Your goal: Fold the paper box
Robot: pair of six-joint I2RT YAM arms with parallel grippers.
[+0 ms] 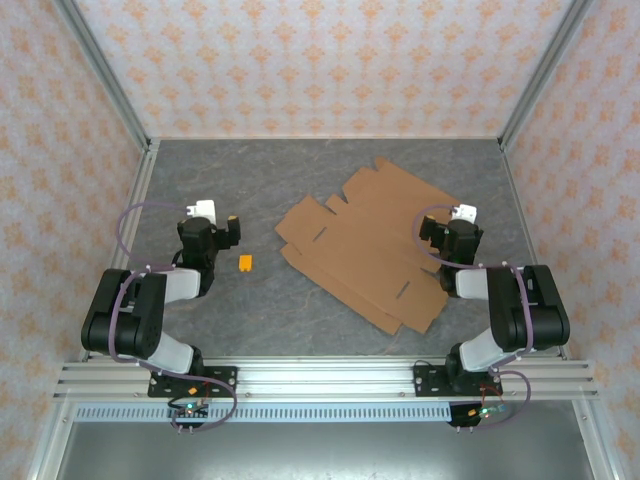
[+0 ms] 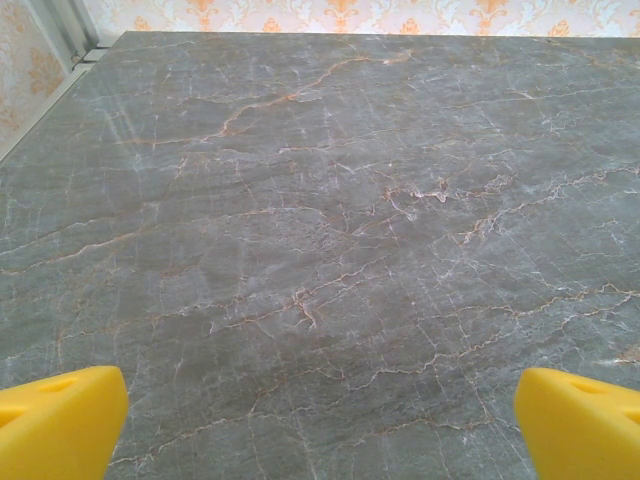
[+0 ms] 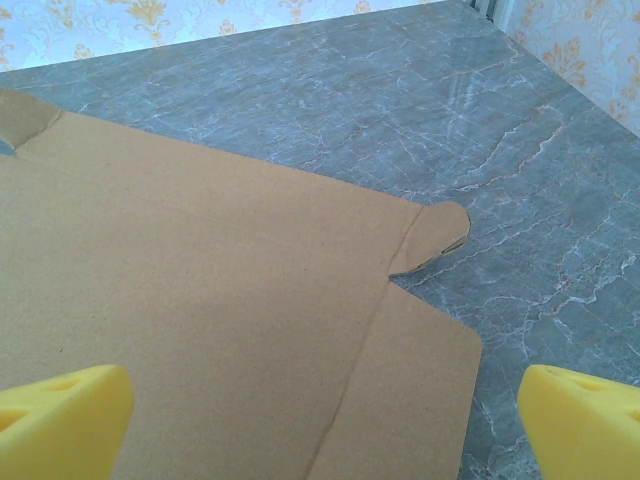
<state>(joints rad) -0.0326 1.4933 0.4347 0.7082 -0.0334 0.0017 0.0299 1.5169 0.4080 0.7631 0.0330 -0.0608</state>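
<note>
Partly hidden paper box [image 1: 365, 240] (seemingly flat)

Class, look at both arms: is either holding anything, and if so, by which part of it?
Nothing is held. The jaws of the left arm and right arm stand open; the paper box lies unfolded on the table.

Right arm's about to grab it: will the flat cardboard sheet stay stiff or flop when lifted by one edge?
Likely light: the paper box is one thin flat sheet. It will probably hinge at its visible creases and slits, so far flaps may droop. On the smooth table a push would probably slide it.
</note>
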